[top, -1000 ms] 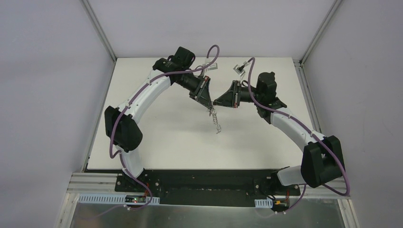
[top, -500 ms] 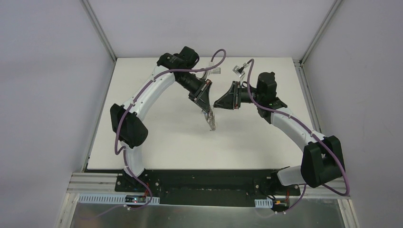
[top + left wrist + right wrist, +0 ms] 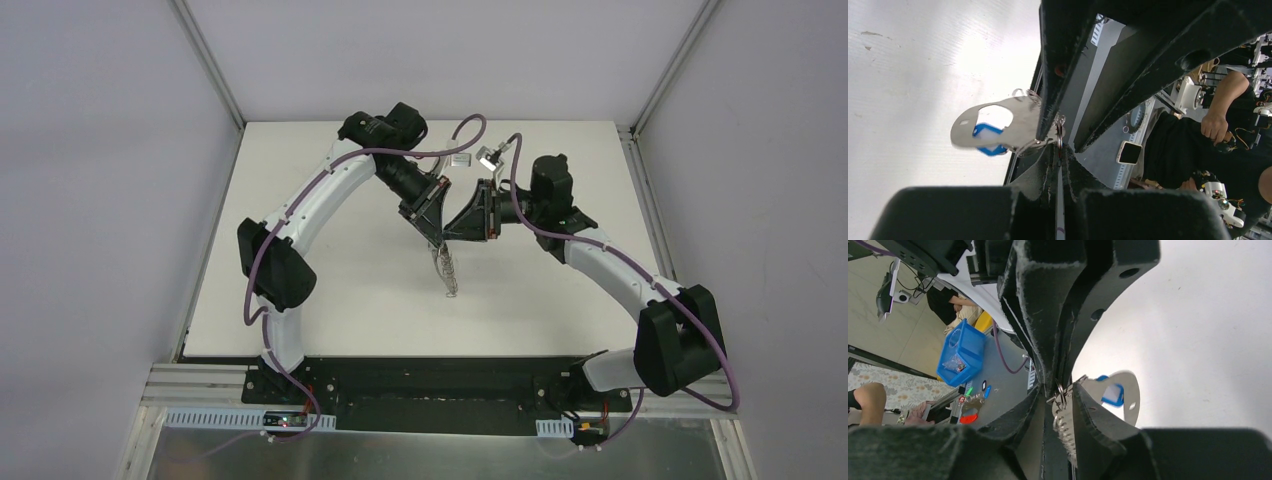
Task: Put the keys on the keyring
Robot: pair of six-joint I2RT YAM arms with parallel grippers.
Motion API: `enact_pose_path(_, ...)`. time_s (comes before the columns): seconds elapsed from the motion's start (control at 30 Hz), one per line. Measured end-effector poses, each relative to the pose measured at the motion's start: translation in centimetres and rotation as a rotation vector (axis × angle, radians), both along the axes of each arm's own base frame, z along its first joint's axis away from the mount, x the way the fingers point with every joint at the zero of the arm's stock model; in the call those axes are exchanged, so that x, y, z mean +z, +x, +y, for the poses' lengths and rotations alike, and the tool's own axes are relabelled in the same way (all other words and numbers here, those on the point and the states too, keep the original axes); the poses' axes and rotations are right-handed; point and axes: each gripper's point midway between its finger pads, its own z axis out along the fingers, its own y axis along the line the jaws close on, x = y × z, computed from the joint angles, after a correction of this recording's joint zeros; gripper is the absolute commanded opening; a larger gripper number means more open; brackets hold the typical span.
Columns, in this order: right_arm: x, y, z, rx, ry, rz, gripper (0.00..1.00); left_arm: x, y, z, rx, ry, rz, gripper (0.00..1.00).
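- Clearly you are in the threading step. Your left tool [image 3: 434,232] is clamped tight on the rim of the keyring [image 3: 1020,120]. It holds the loop up off the bench [image 3: 330,290], with the row of clips [image 3: 1064,429] hanging below.
- Your right tool [image 3: 463,224] stands nose to nose with the left one, its jaws a narrow way apart and the clips hanging in the gap. I see no key in it.
- One key's blue tag [image 3: 984,134] shows through the loop's opening in both wrist views, so it likely hangs on the ring already. You cannot tell from here whether its clip is closed.
- The black-headed key is nowhere in view, neither on the bench nor in either tool, so treat that half of the job as unconfirmed.
- Next move, as I judge it: close the right tool on the ring to take hold of it, and open the left grip once the right one holds. Then check the ring and look for the second key.
- In the way: the two tools crowd each other so closely that their fingers hide most of the clips and the small split ring [image 3: 1059,136] at the pinch point. A sideways pull there could twist the loop out of the left tool.
- Around you: purple cables [image 3: 468,128] arch over both wrists near the meeting point. A blue bin [image 3: 961,357] and a person [image 3: 1215,125] are beyond the bench.
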Motion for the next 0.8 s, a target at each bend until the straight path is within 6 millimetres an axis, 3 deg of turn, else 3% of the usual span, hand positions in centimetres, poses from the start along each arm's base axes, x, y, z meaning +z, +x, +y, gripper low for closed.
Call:
enact_pose_path(0.23,-0.2,-0.5,0.3,0.021,-0.004,-0.005,0.00,0.0,-0.2,0.1,-0.002,0.007,0.008,0.00)
enact_pose_path(0.33,-0.3,-0.6,0.2,0.024,-0.007,0.001,0.00,-0.1,-0.2,0.2,-0.004,0.008,0.008,0.00)
enact_pose_path(0.5,-0.3,-0.4,0.3,0.009,-0.010,0.012,0.00,-0.2,0.0,0.1,-0.007,-0.001,-0.007,0.15)
enact_pose_path(0.8,-0.3,1.6,0.0,-0.111,-0.025,0.091,0.00,-0.6,2.3,-0.2,0.075,-0.067,-0.004,0.20)
